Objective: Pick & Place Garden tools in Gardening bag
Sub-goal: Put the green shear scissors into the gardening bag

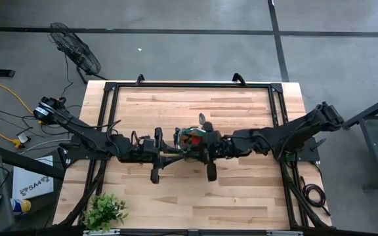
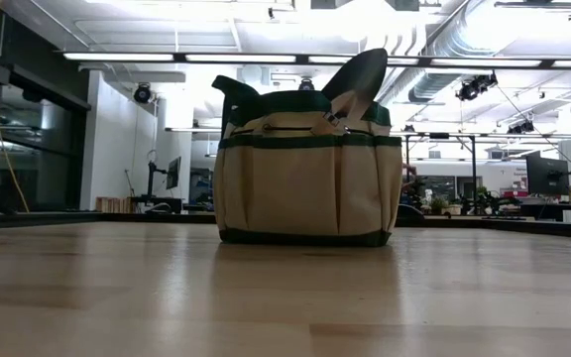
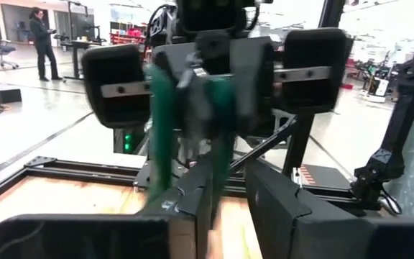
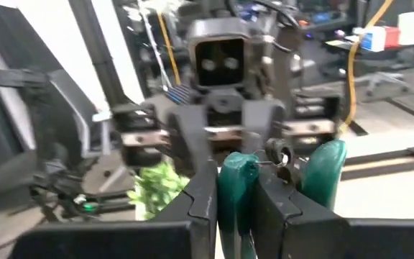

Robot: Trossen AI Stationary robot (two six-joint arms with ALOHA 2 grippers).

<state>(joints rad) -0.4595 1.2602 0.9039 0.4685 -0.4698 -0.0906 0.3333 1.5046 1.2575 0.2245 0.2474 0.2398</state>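
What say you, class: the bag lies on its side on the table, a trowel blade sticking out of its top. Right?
No. The bag stands upright on the table, as the low view shows; the trowel blade does stick out of its top.

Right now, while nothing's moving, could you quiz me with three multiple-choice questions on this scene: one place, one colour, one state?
1. Where is the plant? A on the floor; B at the centre; C at a table corner.
2. What colour is the bag trim? A dark green; B red; C blue.
3. The right end effector is: A open and empty; B shut on shears; C gripping the plant.

Answers: C, the high view shows it at a corner; A, green bands show in the low view; B, it clamps a green handle.
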